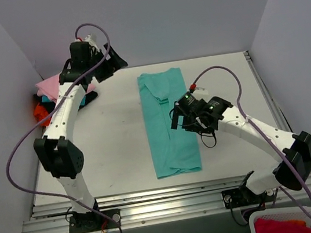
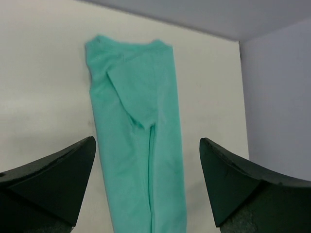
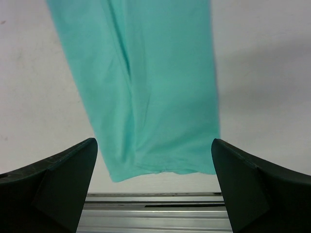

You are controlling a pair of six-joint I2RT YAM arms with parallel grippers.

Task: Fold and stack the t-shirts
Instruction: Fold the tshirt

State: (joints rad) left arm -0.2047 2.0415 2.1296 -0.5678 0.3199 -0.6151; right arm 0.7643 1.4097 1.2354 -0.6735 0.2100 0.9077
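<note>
Currently right jaws spread wide, empty, hovering over the middle of the teal t-shirt point(image 1: 169, 123), a long lengthwise-folded strip lying mid-counter point(image 1: 120, 151). Left jaws also spread, raised far left, near the pile of other t-shirts point(image 1: 46, 93).

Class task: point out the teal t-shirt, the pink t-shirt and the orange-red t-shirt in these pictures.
teal t-shirt point(image 1: 170, 143): top external view, middle of the long folded strip.
pink t-shirt point(image 1: 49, 85): top external view, its exposed top surface, far left.
orange-red t-shirt point(image 1: 39, 113): top external view, the bit showing at the table's left edge.
</note>
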